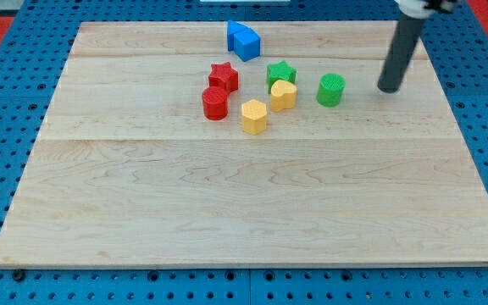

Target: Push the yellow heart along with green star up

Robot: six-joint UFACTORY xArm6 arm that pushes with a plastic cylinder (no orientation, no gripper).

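Blocks are seen clustered on the upper middle of a pale wooden surface (227, 212), with the tool, a bare dark rod without jaws to part or close, planted at the view's right, its tip (388, 88) well apart from the yellow heart (283, 95) and holding nothing. The heart is shown touching the lower edge of the green star (280, 74), ready to be driven toward the view's top. A green cylinder (331, 89) stands between tip and pair and could be knocked on a direct approach; an off-centre shove could split the pair or drag along the yellow block (254, 116) just beside. No brand, label or writing can be read
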